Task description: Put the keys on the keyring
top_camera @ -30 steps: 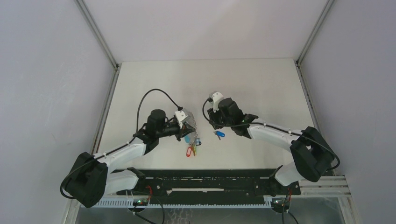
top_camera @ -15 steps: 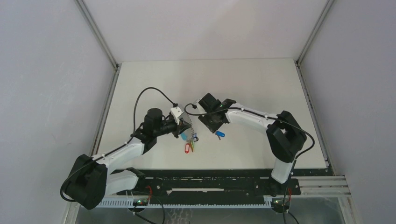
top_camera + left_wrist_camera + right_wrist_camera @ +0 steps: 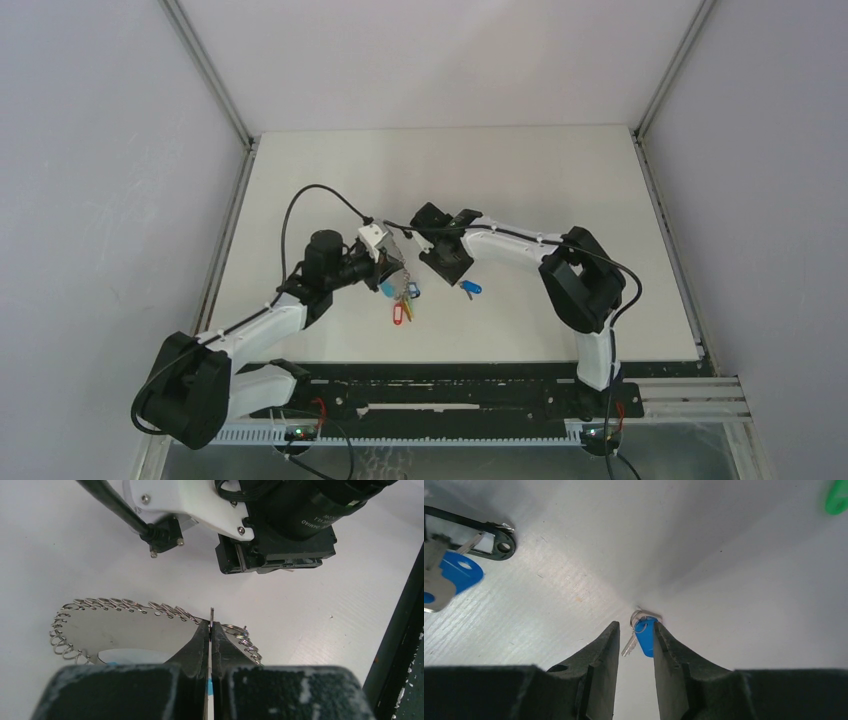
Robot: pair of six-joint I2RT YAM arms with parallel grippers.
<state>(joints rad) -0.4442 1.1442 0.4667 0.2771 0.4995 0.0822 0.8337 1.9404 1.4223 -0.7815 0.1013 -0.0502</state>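
Table [image 3: 560, 180]: white and flat, under both grippers.
Right arm [image 3: 277, 535]: its black and white wrist block hangs just past the tips of the left gripper, above the table, and fills the space ahead of them.
Left gripper [image 3: 211, 628]: fingers pressed together, clamped on a thin wire of the keyring; a short end of wire sticks up just above the tips.
Right gripper [image 3: 635, 627]: fingers apart with nothing pinched; its tips point down at the table, near the left gripper.
Keyring [image 3: 120, 605]: a silver ring edged with many small wire loops, spreading out to the left of the left gripper's tips and lifted off the table.
Tags [image 3: 399, 314]: red, blue and yellowish ones dangle in a bunch below the left gripper, on its near side.
Blue key [image 3: 644, 637]: flat on the table, seen in the gap between the right gripper's fingers, its head just beside the right-hand finger; whether they touch cannot be told.
Second blue key [image 3: 455, 574]: off to the left of the right gripper, beside a black-rimmed tag [image 3: 499, 544].
Green tag [image 3: 838, 497]: only an edge shows, far up and to the right.
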